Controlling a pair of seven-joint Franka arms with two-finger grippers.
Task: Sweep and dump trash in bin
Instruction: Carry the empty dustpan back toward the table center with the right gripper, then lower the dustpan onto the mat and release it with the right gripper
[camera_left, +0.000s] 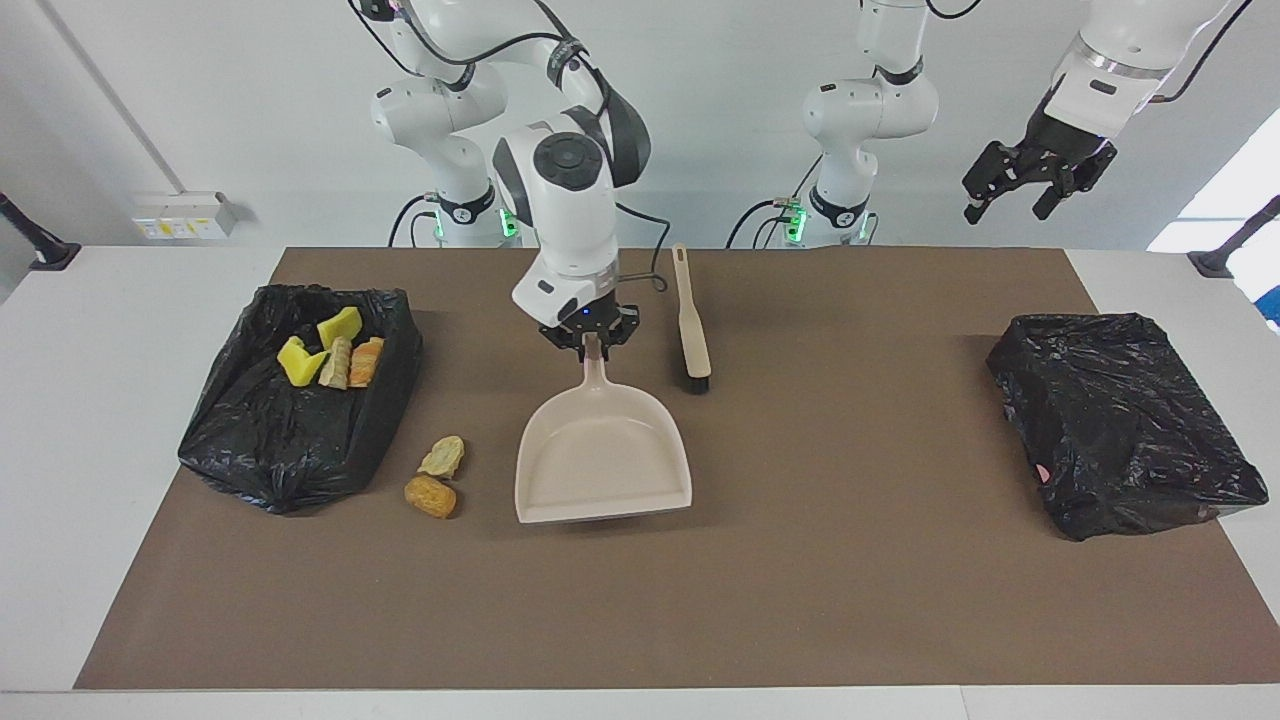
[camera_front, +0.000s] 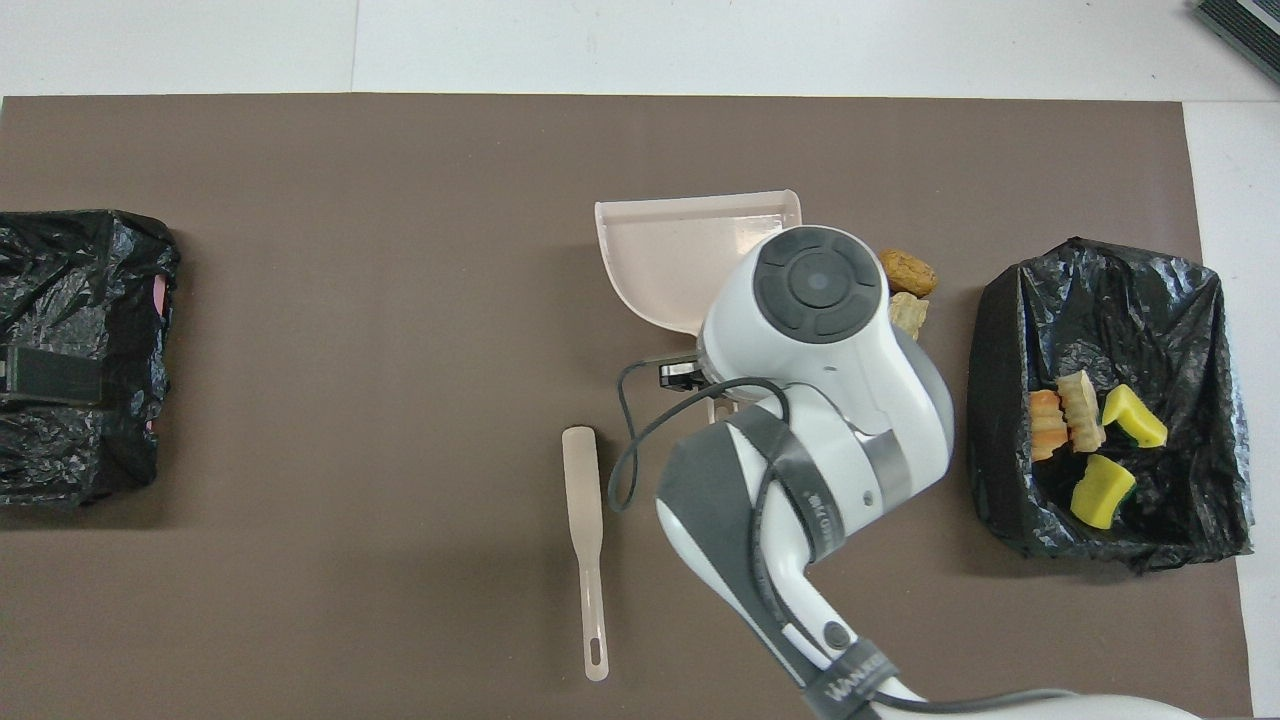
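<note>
My right gripper (camera_left: 590, 345) is shut on the handle of the beige dustpan (camera_left: 600, 460), which is held in the air above the brown mat with its mouth away from the robots. In the overhead view my right arm hides the handle and part of the pan (camera_front: 670, 250). Two scraps of trash lie on the mat between pan and bin: an orange-brown lump (camera_left: 431, 496) (camera_front: 908, 271) and a pale beige wad (camera_left: 443, 456) (camera_front: 908, 313). The black-bagged bin (camera_left: 270, 450) (camera_front: 1000, 330) holds yellow sponge pieces (camera_left: 340, 325) (camera_front: 1130, 417) and orange pieces. My left gripper (camera_left: 1010, 205) waits open, high in the air.
The beige brush (camera_left: 690, 320) (camera_front: 583, 530) lies on the mat beside the dustpan handle, toward the left arm's end, bristles away from the robots. A second black-bagged box (camera_left: 1120, 420) (camera_front: 80, 300) stands at the left arm's end of the mat.
</note>
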